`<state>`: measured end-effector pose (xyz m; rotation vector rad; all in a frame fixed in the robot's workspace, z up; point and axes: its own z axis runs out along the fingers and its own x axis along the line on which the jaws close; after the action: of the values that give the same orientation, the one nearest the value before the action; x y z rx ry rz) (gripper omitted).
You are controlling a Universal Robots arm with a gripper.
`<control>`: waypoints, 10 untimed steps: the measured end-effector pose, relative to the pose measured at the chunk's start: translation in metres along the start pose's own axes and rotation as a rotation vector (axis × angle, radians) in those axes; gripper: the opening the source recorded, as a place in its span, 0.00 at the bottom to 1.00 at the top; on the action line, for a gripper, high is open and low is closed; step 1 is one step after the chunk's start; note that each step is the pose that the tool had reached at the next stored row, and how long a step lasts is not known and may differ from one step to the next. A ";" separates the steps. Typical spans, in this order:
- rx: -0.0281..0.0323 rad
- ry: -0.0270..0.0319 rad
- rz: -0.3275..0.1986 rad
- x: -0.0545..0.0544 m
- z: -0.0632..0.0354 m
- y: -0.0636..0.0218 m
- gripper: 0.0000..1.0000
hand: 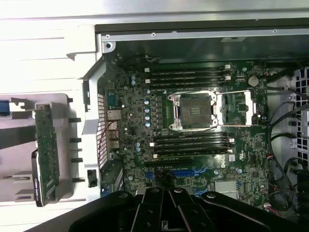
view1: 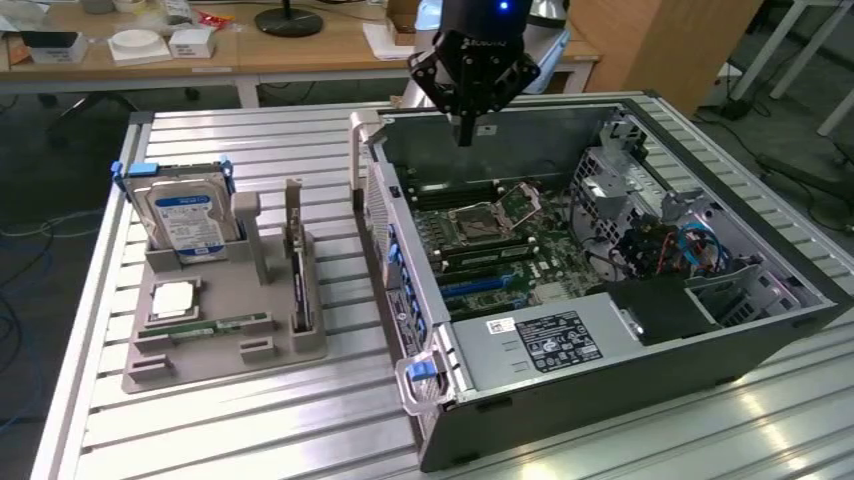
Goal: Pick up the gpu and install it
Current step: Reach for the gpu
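Nothing is installed yet: the gpu (view1: 302, 280) is seen racked at nine o'clock of the case (view1: 574, 410); the tool (view1: 465, 138) is closed, empty.

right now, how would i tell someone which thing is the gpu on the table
Start at the open computer case; a grey holder tray sits beside it on the exterior view's left. The gpu is the thin dark card standing on edge along the tray's side nearest the case, far slimmer than the upright silver hard drive with the blue-white label.
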<state>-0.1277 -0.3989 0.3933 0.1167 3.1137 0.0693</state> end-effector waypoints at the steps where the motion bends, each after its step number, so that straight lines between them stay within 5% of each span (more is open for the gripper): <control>1: -0.0003 0.0000 0.000 0.003 -0.0001 -0.0002 0.10; 10: -0.0026 -0.0002 0.000 0.040 -0.0010 -0.0032 0.10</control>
<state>-0.1675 -0.3991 0.3932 0.1166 3.1133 0.0733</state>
